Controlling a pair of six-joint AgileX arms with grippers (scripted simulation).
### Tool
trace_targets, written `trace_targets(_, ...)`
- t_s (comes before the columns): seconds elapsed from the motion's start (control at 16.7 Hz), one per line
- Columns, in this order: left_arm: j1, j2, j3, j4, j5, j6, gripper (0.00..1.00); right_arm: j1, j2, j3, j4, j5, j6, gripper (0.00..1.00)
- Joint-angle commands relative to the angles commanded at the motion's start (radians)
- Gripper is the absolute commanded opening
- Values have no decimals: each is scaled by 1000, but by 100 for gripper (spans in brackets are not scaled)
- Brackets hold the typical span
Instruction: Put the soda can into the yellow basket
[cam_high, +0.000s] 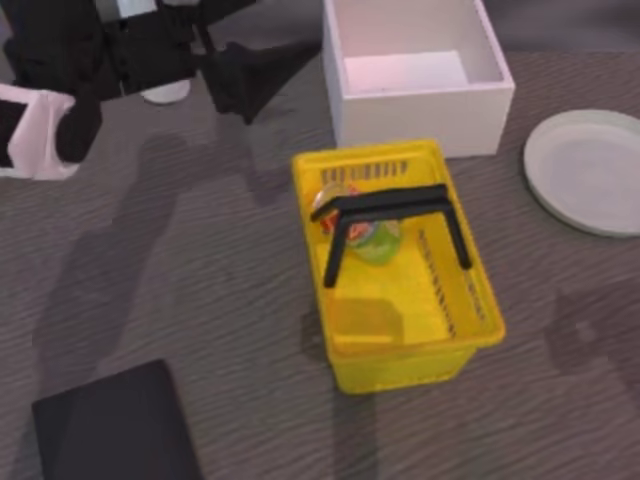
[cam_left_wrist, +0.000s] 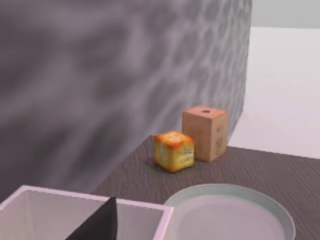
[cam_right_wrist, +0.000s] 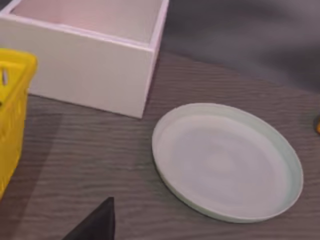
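The soda can (cam_high: 368, 236) lies on its side inside the yellow basket (cam_high: 400, 362), under the raised black handle (cam_high: 385, 205), red band toward the basket's far left corner. My left gripper (cam_high: 248, 80) hangs open and empty at the back left of the table, well clear of the basket. One dark finger (cam_left_wrist: 100, 225) shows in the left wrist view, with nothing held. My right arm is outside the top view. Its wrist view shows one dark finger (cam_right_wrist: 100, 222) above bare table, nothing in it, and a corner of the basket (cam_right_wrist: 12, 110).
A white square box (cam_high: 420, 70) stands right behind the basket. A pale round plate (cam_high: 590, 170) lies at the right. A black flat slab (cam_high: 110, 425) sits at the front left. An orange cube (cam_left_wrist: 173, 150) and a brown block (cam_left_wrist: 205, 132) stand beyond the plate.
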Motion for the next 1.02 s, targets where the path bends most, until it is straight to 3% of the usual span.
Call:
trace_targets(0.54, 129, -897, -463, -399, -471, -80, 100, 237, 840, 803, -547, 6, -396, 100)
trace_targets(1.02, 206, -1692, -958, -752, -874, -30, 100, 426, 1546, 1505, -1002, 18, -724, 100)
